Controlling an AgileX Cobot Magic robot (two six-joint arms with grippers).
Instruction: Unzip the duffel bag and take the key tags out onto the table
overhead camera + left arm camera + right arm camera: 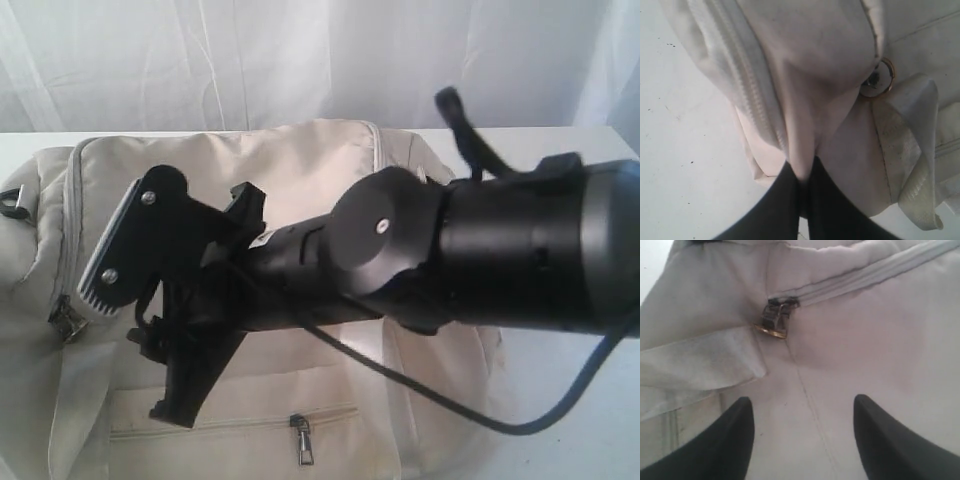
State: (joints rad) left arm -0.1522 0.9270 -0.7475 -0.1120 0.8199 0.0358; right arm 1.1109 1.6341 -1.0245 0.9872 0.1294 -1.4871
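**Cream cloth pinched on the left, right jaws spread over the zip**

Cream-white, the duffel bag [300,165] lies on the white bench [680,150], and its zipper track [865,277] looks closed. The left jaws are pressed together on a raised fold [802,145] of the bag's fabric, with one of the black fingers [780,207] on each side of it. A metal ring [879,80] and a webbing strap [910,150] lie near the fold. The right jaws stand spread above the cloth and grip nothing. A silver zipper pull [776,317] sits ahead of them.
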